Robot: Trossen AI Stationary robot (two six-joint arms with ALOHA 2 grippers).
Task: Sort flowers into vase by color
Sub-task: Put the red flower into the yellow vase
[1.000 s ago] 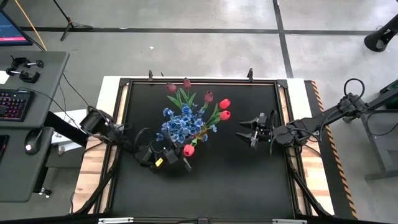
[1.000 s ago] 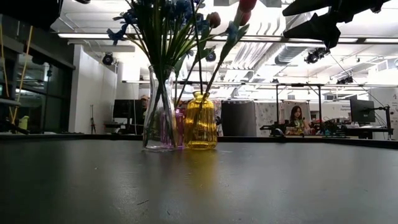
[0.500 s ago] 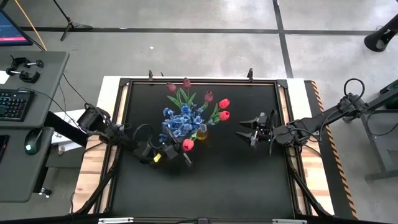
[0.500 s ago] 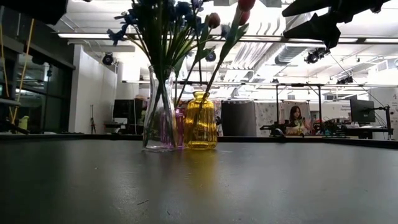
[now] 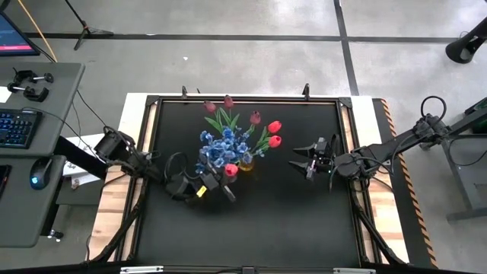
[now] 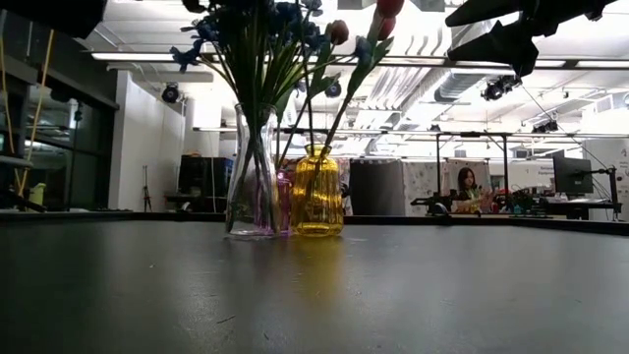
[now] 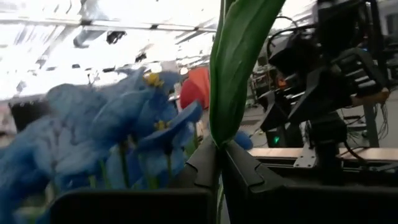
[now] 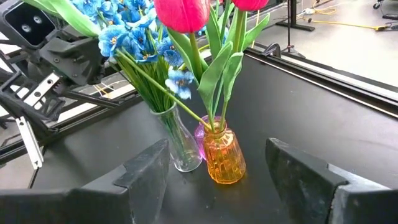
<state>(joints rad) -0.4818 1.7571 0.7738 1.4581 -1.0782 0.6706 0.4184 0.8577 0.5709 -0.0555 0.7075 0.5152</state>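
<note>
Carried nearer the vases (image 5: 245,162), red tulip (image 5: 230,170) stands upright in the pinched left gripper (image 5: 222,185) — right gripper (image 5: 303,161) waits, wide apart.

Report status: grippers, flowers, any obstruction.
Left gripper shut on red tulip stem, above the vases. Right gripper open, waiting right of the yellow vase. Blue blossoms crowd the approach.

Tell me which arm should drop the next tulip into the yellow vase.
Left, probably. The left gripper is already shut on a red tulip, just beside the yellow vase and the bouquet. The right gripper hangs open and empty, apart from the vases, toward the table's right side.
</note>
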